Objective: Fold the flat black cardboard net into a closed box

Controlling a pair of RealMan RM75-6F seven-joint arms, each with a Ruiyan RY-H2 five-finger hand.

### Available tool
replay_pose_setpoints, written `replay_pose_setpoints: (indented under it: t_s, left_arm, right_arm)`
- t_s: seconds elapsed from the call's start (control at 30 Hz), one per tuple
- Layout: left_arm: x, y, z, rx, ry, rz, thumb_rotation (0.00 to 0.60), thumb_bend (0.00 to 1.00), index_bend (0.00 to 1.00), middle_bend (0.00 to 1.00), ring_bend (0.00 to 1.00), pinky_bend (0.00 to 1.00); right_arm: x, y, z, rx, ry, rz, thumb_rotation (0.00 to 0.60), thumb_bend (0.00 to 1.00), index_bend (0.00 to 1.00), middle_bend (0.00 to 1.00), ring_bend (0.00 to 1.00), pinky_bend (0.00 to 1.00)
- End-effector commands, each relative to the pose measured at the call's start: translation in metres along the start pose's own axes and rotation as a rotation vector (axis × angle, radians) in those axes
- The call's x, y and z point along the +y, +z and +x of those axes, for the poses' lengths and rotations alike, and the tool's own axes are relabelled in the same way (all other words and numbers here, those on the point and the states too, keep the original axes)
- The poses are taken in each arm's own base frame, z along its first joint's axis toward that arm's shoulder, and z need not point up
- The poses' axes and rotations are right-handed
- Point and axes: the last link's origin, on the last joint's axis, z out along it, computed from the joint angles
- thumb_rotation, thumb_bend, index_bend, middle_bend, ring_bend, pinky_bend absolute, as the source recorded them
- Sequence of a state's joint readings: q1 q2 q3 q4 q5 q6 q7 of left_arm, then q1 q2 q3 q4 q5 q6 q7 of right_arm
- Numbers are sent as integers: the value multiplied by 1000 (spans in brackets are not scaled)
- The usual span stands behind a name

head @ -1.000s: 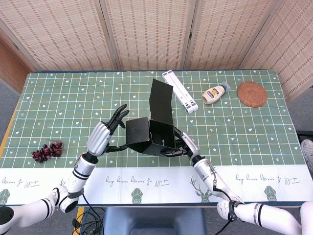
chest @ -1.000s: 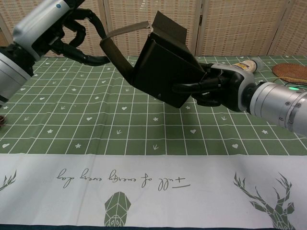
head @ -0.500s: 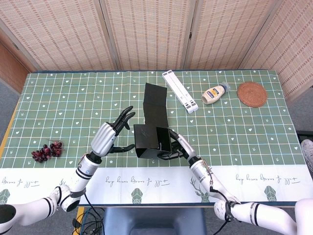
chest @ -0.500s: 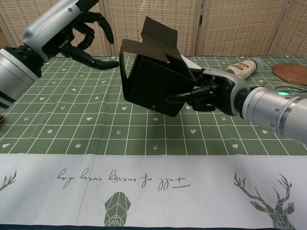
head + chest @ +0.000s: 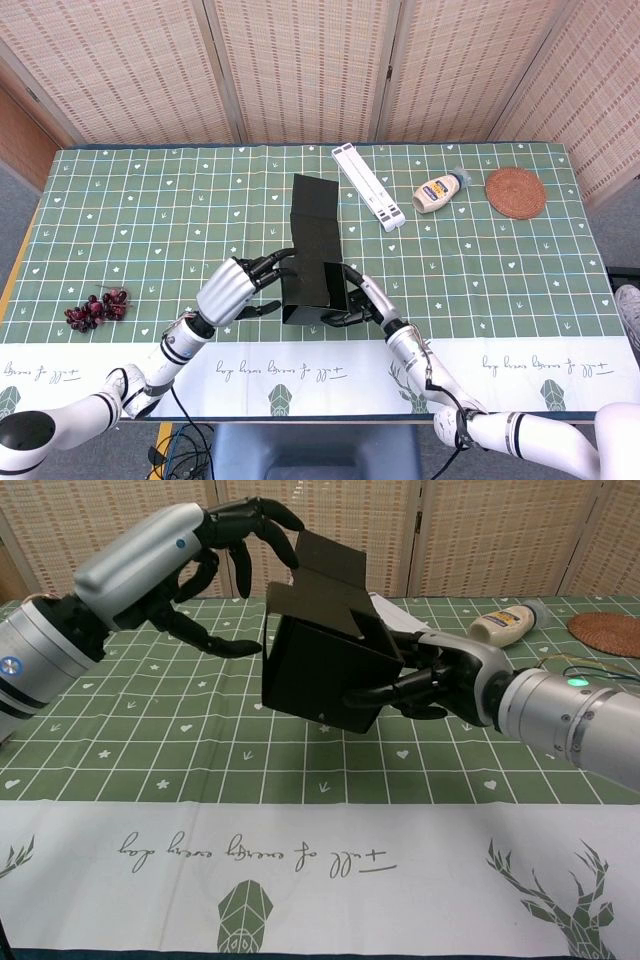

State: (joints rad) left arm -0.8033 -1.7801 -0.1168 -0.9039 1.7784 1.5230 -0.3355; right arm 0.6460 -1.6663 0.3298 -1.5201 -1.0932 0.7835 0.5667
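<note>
While the head view is showing the black cardboard box (image 5: 313, 285) sitting low over the desk (image 5: 480, 270) with its long lid panel reaching back, the chest view is revealing it lifted clear and tilted. The right hand (image 5: 440, 675) is gripping its matte side, fingers pressing the wall, while the left hand (image 5: 215, 555) is hovering wide, curled fingertips (image 5: 285, 522) nearing the creased flap.
</note>
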Motion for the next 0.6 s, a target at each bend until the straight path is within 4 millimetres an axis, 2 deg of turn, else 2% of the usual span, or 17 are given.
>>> replay_pose_setpoints:
  t_s: [0.03, 0.3, 0.6]
  left_arm:
    - [3, 2, -6, -7, -9, -10, 600, 145, 338, 201, 518, 851]
    - [6, 6, -23, -36, -6, -24, 600, 145, 343, 211, 528, 852]
    - [1, -1, -51, -110, 28, -25, 600, 144, 361, 237, 534, 854]
  right_arm:
    - [2, 2, -2, -3, -19, -3, 600, 131, 293, 453, 842, 1000]
    - [10, 8, -3, -2, -98, -17, 600, 130, 293, 453, 842, 1000]
    - [23, 18, -6, 2, -176, -42, 600, 131, 293, 453, 842, 1000]
